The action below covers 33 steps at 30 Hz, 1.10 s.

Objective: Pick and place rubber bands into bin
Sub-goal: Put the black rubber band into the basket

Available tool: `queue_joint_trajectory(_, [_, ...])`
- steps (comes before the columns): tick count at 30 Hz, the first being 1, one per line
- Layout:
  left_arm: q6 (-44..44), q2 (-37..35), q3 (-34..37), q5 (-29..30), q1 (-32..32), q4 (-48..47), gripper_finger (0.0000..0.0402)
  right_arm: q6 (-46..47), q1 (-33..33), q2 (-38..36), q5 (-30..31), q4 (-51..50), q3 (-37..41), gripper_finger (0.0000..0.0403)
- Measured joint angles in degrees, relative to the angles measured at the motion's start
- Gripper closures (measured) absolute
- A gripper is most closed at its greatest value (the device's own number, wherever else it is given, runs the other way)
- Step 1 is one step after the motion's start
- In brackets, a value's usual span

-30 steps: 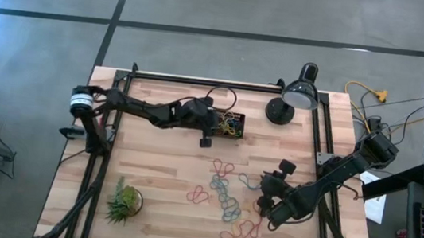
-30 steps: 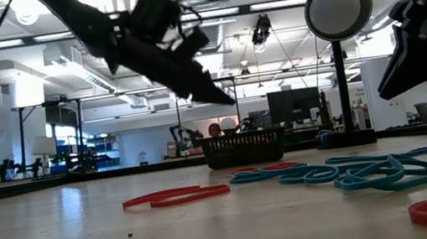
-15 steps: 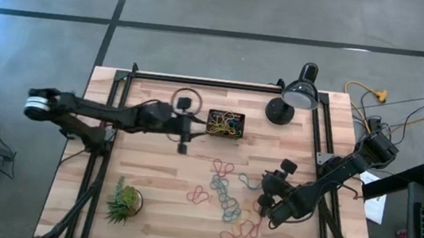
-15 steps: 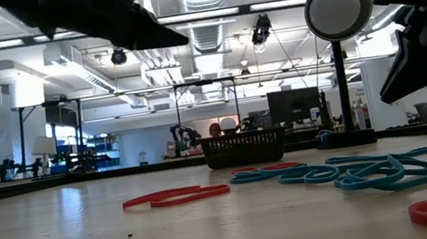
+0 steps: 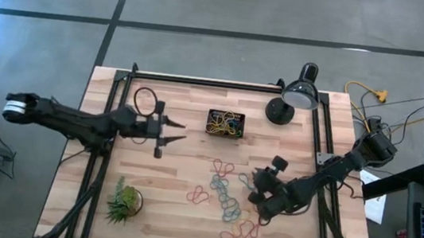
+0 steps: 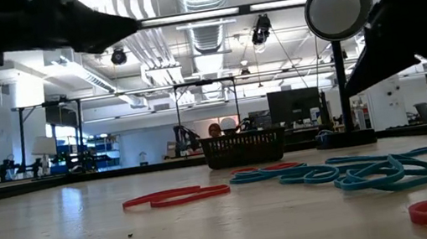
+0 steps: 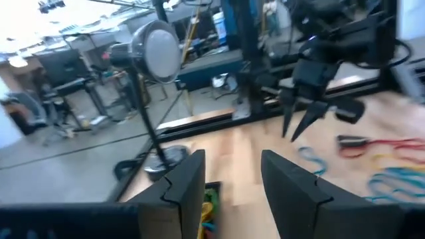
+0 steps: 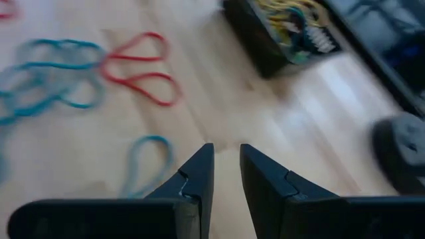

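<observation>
Loose rubber bands in red, blue, yellow and orange lie flat on the wooden table; in the low view they spread across the near right. The black bin stands toward the far edge with more bands inside; it also shows in the low view and the right wrist view. My left gripper is open, in the air left of the bin. My right gripper hovers open by a narrow gap over bare wood just past a blue loop, right of the pile.
A black desk lamp stands at the far right, right of the bin. A spiky green plant sits near the left near corner. Black frame rails run along both table sides. Bare wood lies between the bin and the band pile.
My left gripper has drawn back from over the bin toward the table's left edge, staying above the table. My right gripper has shifted a little toward the far edge and the bands, turning slightly. The bands on the table have not moved.
</observation>
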State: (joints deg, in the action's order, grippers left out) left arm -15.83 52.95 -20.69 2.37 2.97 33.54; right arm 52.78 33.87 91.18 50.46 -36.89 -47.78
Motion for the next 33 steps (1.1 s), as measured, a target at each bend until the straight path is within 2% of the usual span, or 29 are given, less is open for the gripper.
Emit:
queue_joint_trajectory(5, [3.9, -0.61, 1.48, -0.36, -5.93, -0.07, 0.0269, -10.05, 0.14, 0.0, -8.64, 11.67, -0.1, 0.0335])
queue_joint_trajectory(9, [4.91, 1.84, 1.49, -0.1, -12.14, 2.22, 0.0269, -17.21, 1.96, 0.0, -15.54, 20.44, -0.1, 0.0335])
queue_joint_trajectory(12, [4.95, 4.41, 1.45, 3.0, -16.83, 5.79, 0.0269, -19.8, 4.41, 0.0, -16.41, 23.44, -0.1, 0.0335])
queue_joint_trajectory(18, [4.95, 10.04, 0.73, 13.89, -22.76, 6.97, 0.0269, -19.84, 8.56, 0.0, -15.34, 20.67, -0.08, 0.0335])
queue_joint_trajectory(21, [4.34, 13.33, -0.28, 16.43, -23.22, 7.79, 0.0269, -16.85, 9.29, 0.0, -11.58, 14.4, -0.08, 0.0335])
queue_joint_trajectory(24, [1.75, 15.79, -1.96, 17.87, -23.21, 10.16, 0.0269, -10.67, 9.06, 0.0, -12.32, 6.22, -0.12, 0.0335])
queue_joint_trajectory(27, [-1.67, 17.4, -3.74, 18.12, -23.2, 10.61, 0.0269, -6.38, 8.99, -0.01, -18.54, 2.97, -0.46, 0.0335])
queue_joint_trajectory(30, [-5.35, 18.43, -4.94, 19.17, -23.22, 10.58, 0.0269, -7.43, 10.24, -0.07, -26.02, 2.52, -0.69, 0.0335])
queue_joint_trajectory(33, [-7.41, 18.9, -5.56, 20.57, -22.83, 11.28, 0.0269, -9.09, 11.95, -0.09, -29.36, 1.48, -0.78, 0.0335])
